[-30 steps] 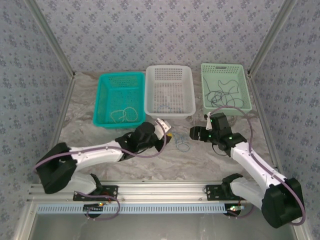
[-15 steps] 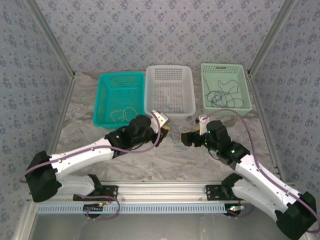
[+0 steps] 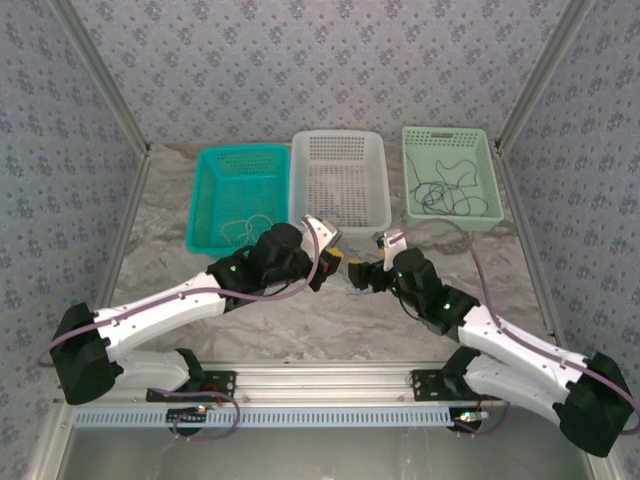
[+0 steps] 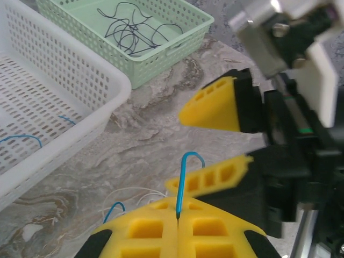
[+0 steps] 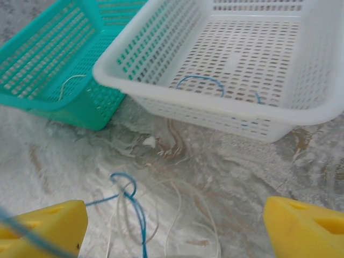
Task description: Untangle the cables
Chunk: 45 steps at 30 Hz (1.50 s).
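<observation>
Left gripper (image 4: 177, 221): ribbed yellow pads pressed together, clamped on the blue cable (image 4: 183, 172), a thread-fine wire rising from the seam and curling into a hook.

Right gripper (image 5: 174, 226): two wedge-shaped yellow fingers spread wide apart, nothing between them. In the overhead view I see it at 3 o'clock of the left one, tips nearly meeting.

Below the right gripper, the blue strand makes a small knot among thin cream cable (image 5: 180, 201) loops, limp on the marbled table (image 5: 242, 161).

Baskets, perforated plastic, count three:
- teal basket (image 5: 80, 110) at 11 o'clock, cream loops inside
- white basket (image 5: 215, 107) at 12, one blue arc inside
- green basket (image 4: 177, 45) at 1, tangled black cable (image 4: 131, 35) inside
</observation>
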Motion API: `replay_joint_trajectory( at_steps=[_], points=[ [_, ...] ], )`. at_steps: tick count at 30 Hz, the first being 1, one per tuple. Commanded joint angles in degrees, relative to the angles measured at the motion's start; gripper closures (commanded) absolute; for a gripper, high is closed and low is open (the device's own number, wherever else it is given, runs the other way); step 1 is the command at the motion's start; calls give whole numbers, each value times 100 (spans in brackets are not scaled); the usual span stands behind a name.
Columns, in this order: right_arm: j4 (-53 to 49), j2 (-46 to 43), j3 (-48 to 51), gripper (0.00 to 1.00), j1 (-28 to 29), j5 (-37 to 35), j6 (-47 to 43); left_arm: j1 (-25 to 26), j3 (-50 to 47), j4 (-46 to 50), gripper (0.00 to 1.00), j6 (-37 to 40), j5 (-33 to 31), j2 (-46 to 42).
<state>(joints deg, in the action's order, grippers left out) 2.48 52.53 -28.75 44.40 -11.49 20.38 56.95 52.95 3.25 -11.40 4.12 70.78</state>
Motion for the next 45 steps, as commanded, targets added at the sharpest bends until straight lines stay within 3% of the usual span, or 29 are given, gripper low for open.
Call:
replay_joint_trajectory(
  at_steps=[1,10,17,28,45],
  points=[
    [570,342,-107,12,34,-624,264,-28,146,-127,100,-162,320,-202],
    [1010,1748,-656,13,53,-653,414,-35,415,-289,100,-192,485,-469],
    [261,2533,-982,17,241,-767,663,-136,944,-173,100,107,475,-660],
    [-410,2396,-372,19,509,-1222,1177,-537,1791,229,100,753,470,-915],
    [-1068,2228,-303,13,131,-1480,1528,-781,2755,691,98,1224,450,-926]
  ],
)
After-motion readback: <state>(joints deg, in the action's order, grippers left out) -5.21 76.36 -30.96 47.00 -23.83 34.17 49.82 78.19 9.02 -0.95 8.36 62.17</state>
